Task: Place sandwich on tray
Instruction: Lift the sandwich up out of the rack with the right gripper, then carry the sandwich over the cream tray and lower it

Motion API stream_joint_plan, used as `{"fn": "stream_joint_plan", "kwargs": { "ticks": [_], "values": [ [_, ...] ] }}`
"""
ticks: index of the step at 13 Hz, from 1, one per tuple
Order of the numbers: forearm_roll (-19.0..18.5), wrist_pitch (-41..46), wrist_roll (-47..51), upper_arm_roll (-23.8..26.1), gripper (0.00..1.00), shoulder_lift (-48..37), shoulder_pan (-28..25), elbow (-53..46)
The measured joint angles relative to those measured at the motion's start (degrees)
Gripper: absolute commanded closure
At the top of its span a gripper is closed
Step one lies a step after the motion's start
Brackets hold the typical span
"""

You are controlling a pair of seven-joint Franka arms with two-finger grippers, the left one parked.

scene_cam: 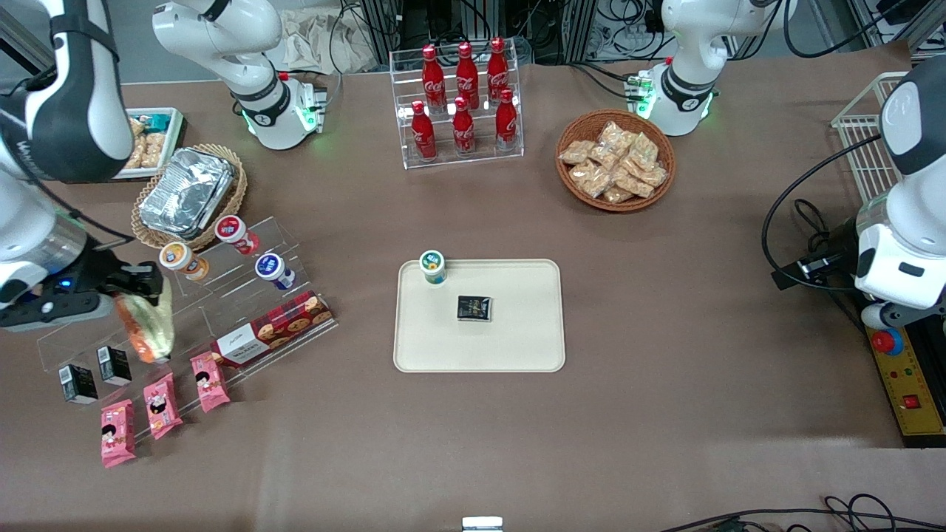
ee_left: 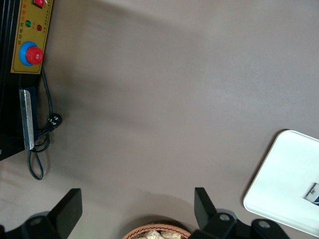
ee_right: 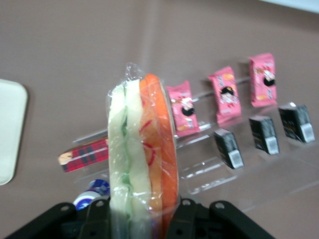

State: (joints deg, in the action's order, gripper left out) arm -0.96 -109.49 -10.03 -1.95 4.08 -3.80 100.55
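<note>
My gripper (scene_cam: 140, 295) holds the sandwich (scene_cam: 146, 325) aloft, jaws clenched on its wrapped base, well apart from the tray (scene_cam: 517, 347). I would carry it level and lower it onto bare tray beside the black packet (scene_cam: 474, 308)

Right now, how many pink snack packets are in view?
3, in a row at the working arm's end of the table, along the front edge of the clear shelf. The end effector holds the sandwich above that shelf. None seem hidden.
</note>
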Motion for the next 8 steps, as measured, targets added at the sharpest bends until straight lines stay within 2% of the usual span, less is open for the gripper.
{"fn": "stream_joint_plan", "kwargs": {
  "ticks": [5, 8],
  "values": [
    [0.0, 0.0, -0.2, 0.1, 0.67, 0.8, -10.2, -3.1],
    [0.0, -0.1, -0.3, 0.1, 0.67, 4.1, -16.3, -5.4]
  ]
}}
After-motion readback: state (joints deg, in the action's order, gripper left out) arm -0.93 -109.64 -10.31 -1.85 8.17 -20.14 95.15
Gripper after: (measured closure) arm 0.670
